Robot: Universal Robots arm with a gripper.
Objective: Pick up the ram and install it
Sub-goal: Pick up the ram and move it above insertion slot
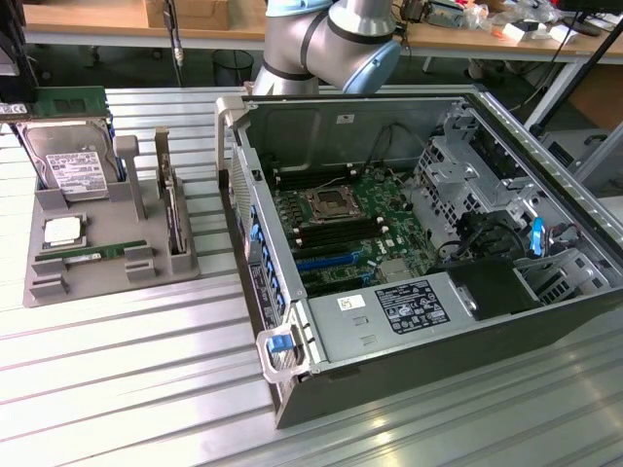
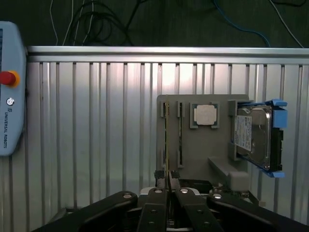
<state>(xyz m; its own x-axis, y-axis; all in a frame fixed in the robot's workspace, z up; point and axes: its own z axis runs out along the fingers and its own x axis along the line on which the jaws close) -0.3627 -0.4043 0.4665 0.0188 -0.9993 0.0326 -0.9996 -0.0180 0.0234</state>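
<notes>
The ram (image 1: 92, 255) is a thin green stick held in my gripper above the grey holder (image 1: 58, 209), at the exterior view's left. In the wrist view the ram (image 2: 166, 137) appears edge-on as a thin line above the holder (image 2: 193, 150), beside a square processor (image 2: 206, 115). My gripper (image 2: 167, 180) hangs well above the holder, and its black fingers (image 2: 155, 195) are shut on the ram. The fingertips grip the near end of the ram. The open computer case (image 1: 292, 389) shows the motherboard (image 1: 341, 229) with its dark memory slots.
The holder also carries a silver hard drive (image 1: 66, 165) in a blue-edged caddy (image 2: 276, 137) and an upright expansion card (image 1: 173, 209). A teach pendant (image 2: 9, 87) lies at the ribbed metal table's (image 1: 127, 389) edge. The arm's elbow (image 1: 331, 39) stands behind the case.
</notes>
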